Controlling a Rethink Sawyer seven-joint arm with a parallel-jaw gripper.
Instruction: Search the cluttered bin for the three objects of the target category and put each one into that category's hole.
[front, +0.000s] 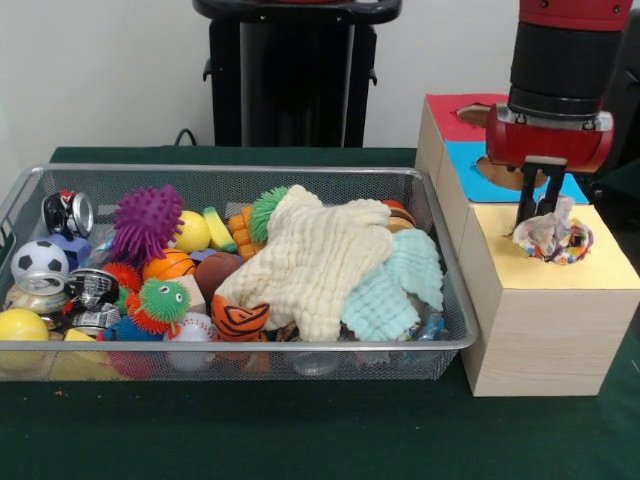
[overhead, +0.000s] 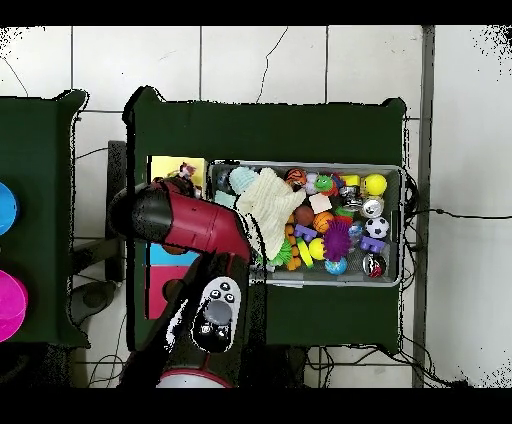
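My gripper (front: 540, 218) hangs over the yellow top (front: 600, 270) of the pale wooden box, at the right of the front view. Its two dark fingers stand close together, shut on a bunched polka-dot cloth (front: 556, 238) that rests on the yellow top and covers the hole. The wire mesh bin (front: 230, 171) stands left of the box, full of toys. I see no other polka-dot cloth in it. In the overhead view the arm (overhead: 190, 225) hides the gripper; the cloth (overhead: 184, 171) shows on the yellow top (overhead: 163, 170) beside the bin (overhead: 401, 225).
A cream waffle cloth (front: 320, 255) and a mint-green waffle cloth (front: 400, 285) lie on the bin's right half. Balls, spiky toys and cans fill its left half. The box's blue top (front: 470, 165) and red top (front: 450, 108) lie behind the yellow one.
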